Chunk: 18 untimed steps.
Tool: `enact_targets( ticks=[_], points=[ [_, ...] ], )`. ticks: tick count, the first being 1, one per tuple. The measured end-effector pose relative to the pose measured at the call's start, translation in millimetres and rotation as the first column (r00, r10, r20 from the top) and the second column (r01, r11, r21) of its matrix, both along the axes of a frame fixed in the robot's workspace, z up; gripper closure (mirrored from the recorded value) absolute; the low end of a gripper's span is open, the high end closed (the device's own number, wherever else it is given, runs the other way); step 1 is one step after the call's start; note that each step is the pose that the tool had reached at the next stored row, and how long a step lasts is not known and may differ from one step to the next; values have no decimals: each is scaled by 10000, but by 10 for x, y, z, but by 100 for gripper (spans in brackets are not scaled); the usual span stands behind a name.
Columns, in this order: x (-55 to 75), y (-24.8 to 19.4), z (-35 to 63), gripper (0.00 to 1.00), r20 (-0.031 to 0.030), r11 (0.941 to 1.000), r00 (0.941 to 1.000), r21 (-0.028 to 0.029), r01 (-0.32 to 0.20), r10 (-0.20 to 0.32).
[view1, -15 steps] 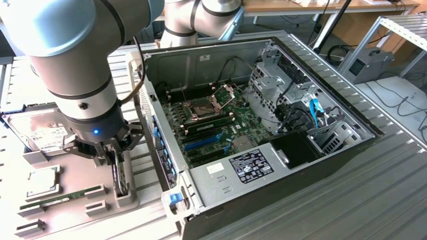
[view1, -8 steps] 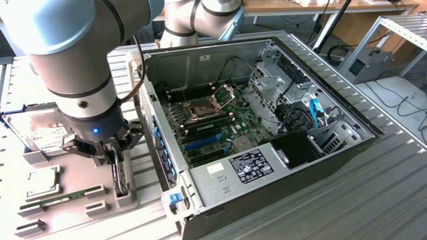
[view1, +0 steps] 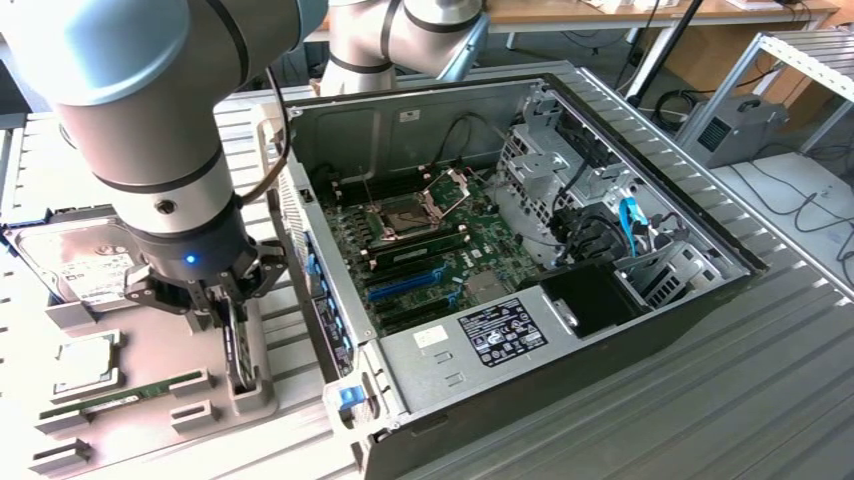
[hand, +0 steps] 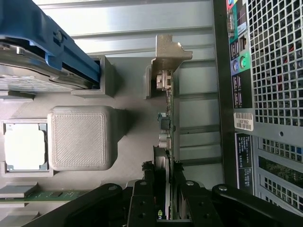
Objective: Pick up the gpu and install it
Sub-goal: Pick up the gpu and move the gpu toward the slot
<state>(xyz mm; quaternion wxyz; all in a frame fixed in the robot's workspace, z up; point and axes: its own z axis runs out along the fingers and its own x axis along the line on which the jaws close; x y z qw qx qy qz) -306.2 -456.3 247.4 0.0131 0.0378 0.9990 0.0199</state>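
The gpu (view1: 242,352) stands on edge in a slot of the grey parts tray (view1: 147,440), just left of the open computer case (view1: 400,115) in the exterior view. In the wrist view the gpu (hand: 168,118) appears edge-on, a thin green board with its silver end bracket (hand: 168,52) at the far end. My gripper (view1: 230,312) has come straight down over it. My gripper (hand: 164,191) has its black fingers pressed against both faces of the card, so it is shut on it. The card still sits in its holder.
On the tray lie a hard drive (view1: 80,265), a CPU (view1: 83,362) and a RAM stick (view1: 127,392). The case lies open with the motherboard (view1: 441,240) facing up. Its perforated rear panel (hand: 274,71) runs close beside the card.
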Motion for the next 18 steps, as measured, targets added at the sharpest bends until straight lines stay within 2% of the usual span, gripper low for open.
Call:
enact_targets(
  ticks=[18],
  points=[
    [0, 8, 35, 74, 1, 10000, 10000, 1, 0, 0]
  ],
)
